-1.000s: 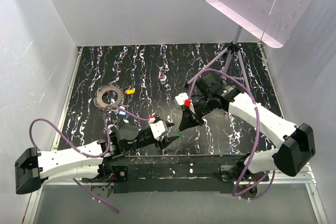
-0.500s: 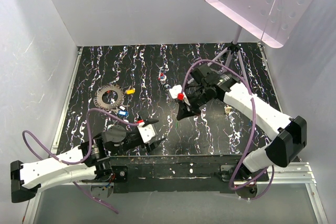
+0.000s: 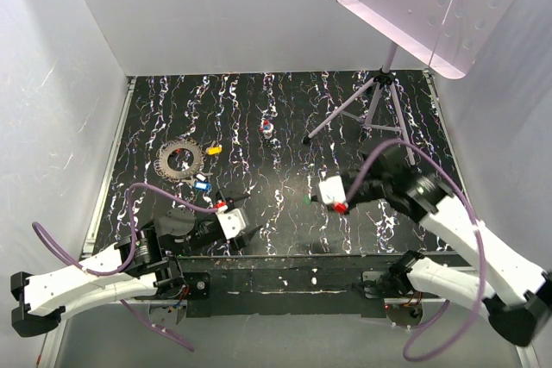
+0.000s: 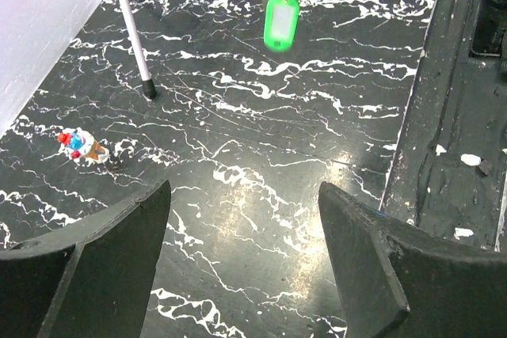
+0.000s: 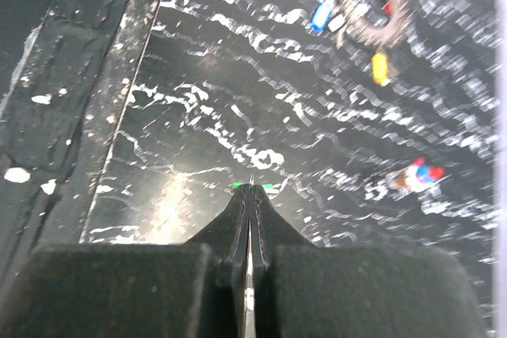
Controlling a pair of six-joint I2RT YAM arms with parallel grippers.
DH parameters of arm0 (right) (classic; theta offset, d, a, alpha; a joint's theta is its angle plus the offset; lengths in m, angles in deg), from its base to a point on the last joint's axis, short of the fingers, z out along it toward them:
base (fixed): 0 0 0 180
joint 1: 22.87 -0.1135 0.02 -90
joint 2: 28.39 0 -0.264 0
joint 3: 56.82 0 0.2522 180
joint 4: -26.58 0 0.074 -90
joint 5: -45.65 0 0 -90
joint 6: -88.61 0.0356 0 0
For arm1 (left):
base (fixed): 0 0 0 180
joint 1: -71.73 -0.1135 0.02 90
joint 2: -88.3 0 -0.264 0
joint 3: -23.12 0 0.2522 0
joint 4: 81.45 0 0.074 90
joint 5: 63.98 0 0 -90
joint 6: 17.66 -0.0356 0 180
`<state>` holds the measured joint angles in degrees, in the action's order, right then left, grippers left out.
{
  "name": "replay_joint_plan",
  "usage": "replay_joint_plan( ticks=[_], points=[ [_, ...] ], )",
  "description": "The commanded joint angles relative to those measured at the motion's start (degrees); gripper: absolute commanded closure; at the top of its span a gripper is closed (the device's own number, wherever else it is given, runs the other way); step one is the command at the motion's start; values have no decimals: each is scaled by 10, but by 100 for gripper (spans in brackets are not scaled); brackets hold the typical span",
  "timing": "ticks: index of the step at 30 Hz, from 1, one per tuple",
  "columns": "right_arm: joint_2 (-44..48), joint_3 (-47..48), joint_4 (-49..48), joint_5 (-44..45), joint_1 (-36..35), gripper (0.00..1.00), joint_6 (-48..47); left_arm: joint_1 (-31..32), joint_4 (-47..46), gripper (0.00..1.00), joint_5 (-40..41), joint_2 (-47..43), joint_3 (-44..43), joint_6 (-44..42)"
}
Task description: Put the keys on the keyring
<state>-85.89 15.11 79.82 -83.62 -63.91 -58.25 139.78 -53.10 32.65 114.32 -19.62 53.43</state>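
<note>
The grey toothed keyring lies at the table's left and also shows in the right wrist view. The yellow key lies just right of it, and the blue key lies in front. A red key head shows at the ring's rim. My right gripper is shut on the green key and holds it above mid-table; the key hangs from the tips. My left gripper is open and empty, raised near the front edge.
A red-white-blue blob lies at mid-back. A tripod stand with a tilted pink board stands at back right. The black front rail runs along the near edge.
My right arm has swung a little to the right, carrying the green key away from the left gripper. My left arm has drawn back to the left, its jaws still open.
</note>
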Motion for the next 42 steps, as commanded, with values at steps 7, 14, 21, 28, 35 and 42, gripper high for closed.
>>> replay_joint_plan(
  ticks=[7,14,21,28,35,42],
  points=[
    [144,-140,-266,-13,-35,99,-41,5,36,23,6,2,-26,-16],
    [181,-186,-284,-41,-38,99,-72,5,31,23,8,10,-21,-16],
    [135,-129,-204,-4,-36,99,45,5,28,22,15,3,-18,-12],
    [-39,9,63,-49,95,99,178,5,28,22,14,-11,-21,-6],
    [-281,127,288,40,184,99,206,5,33,22,19,-13,-21,-3],
    [-372,90,208,125,203,99,295,5,40,22,22,-8,-21,1]
  ],
)
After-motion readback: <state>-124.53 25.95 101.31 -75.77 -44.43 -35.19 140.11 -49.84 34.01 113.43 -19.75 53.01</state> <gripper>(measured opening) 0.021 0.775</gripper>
